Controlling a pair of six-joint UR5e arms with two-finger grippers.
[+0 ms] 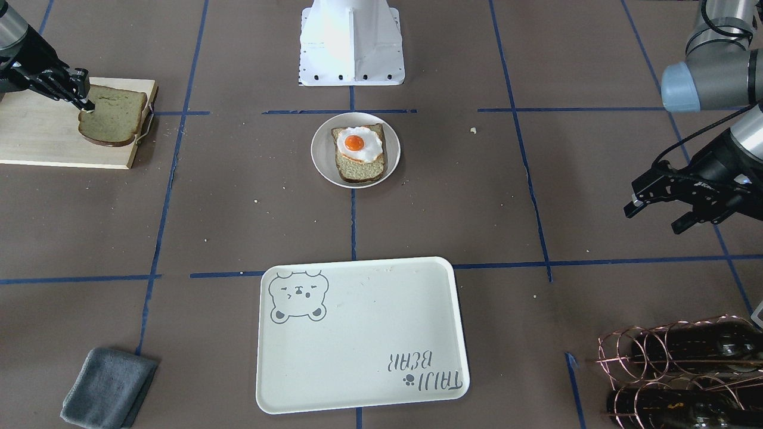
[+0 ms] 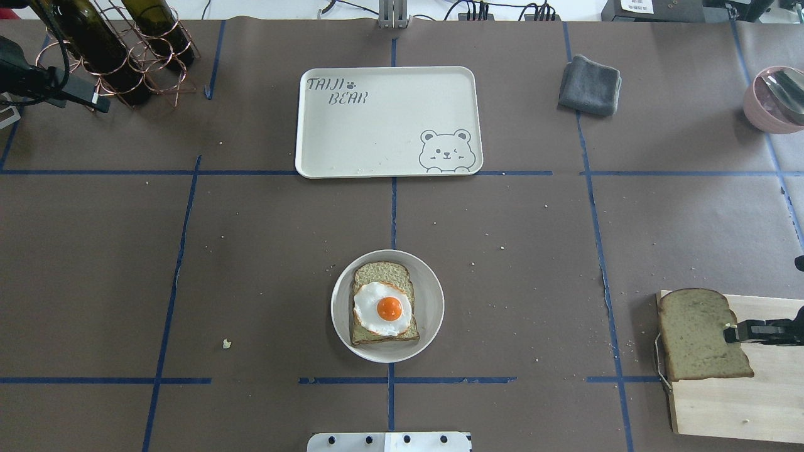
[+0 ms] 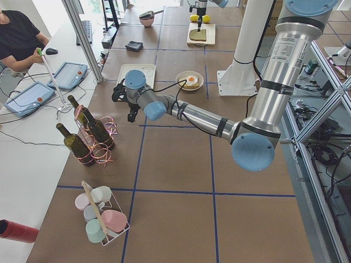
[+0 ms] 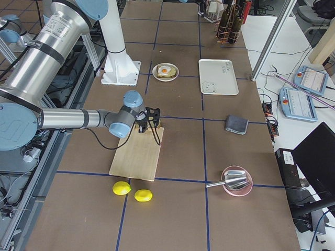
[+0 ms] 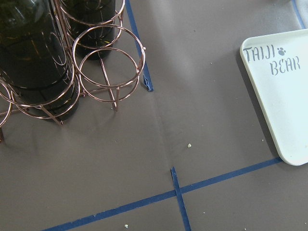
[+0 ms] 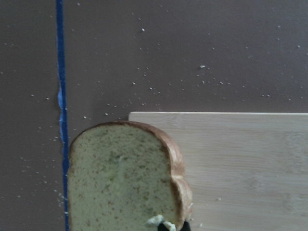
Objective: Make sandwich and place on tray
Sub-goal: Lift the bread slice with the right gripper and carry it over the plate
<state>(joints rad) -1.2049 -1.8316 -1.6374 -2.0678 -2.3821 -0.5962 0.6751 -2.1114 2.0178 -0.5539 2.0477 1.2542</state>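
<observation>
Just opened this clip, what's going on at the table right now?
The right gripper pinches one edge of a bread slice held up above the cutting board. The other slice sits on the small plate with the fried egg on top. The left gripper hangs open near the bottle rack, holding nothing. Neither slice is on the tray yet.
</observation>
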